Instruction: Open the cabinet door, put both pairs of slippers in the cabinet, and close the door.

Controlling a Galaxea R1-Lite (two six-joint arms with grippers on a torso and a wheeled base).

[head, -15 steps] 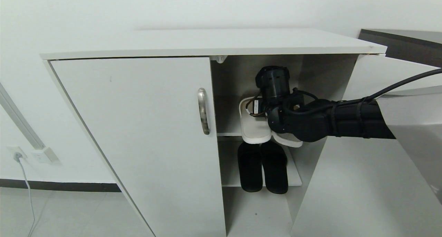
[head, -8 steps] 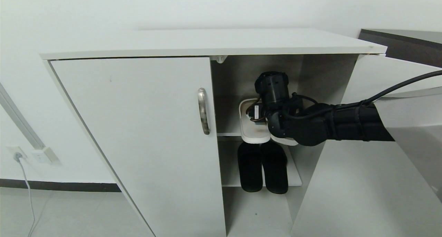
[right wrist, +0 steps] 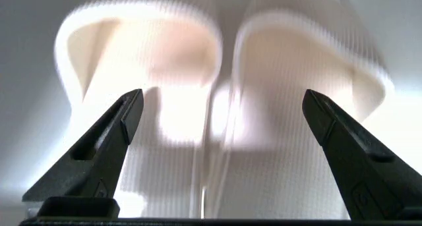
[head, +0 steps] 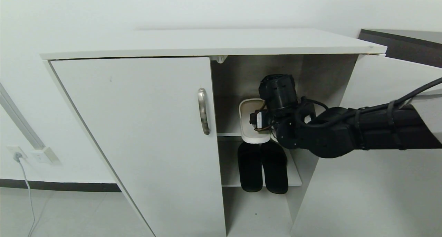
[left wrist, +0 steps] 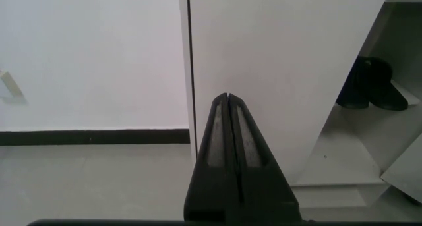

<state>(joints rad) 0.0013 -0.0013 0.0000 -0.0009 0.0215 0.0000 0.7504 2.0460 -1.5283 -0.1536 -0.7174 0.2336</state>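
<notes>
On cabinet shelf, white slippers, black slippers below, right pincer apart, left pincer together

A white wall is standing behind; a dark skirting strip is lining its foot above the pale floor; a grey cable is hanging from a wall socket beside a slanting white conduit; a dark-edged surface is showing far right.

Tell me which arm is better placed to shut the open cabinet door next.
Right, likely: the right gripper is open at the white slippers on the upper shelf, beside the open door. The left gripper is shut, facing the closed door.
</notes>
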